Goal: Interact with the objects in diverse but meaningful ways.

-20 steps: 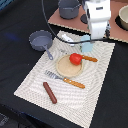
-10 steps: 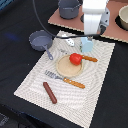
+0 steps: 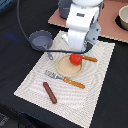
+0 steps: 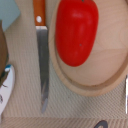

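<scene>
A red tomato (image 3: pixel 75 59) lies on the round tan plate (image 3: pixel 65 70); in the wrist view the tomato (image 4: pixel 75 32) fills the middle. My gripper (image 3: pixel 78 49) hangs just above the tomato, its tips mostly hidden by the white hand. My fingertips (image 4: pixel 5 95) are far apart, with nothing between them, so the gripper (image 4: pixel 64 97) is open. A brown sausage (image 3: pixel 50 92) lies on the striped mat. A grey long-handled saucepan (image 3: pixel 40 39) stands on the exterior view's left. The cup is hidden, but the white bottle-like piece still shows.
An orange-handled knife (image 3: pixel 90 59) lies beside the plate, seen close in the wrist view (image 4: pixel 42 65). An orange-handled fork (image 3: pixel 65 79) lies in front of the plate. A brown board with a bowl (image 3: pixel 122 17) stands at the back right. A black cable (image 3: pixel 22 30) arcs over the saucepan.
The arm has moved slightly up and over the plate, closer to the tomato. The pale blue cup that showed beside the gripper is now hidden behind the arm.
</scene>
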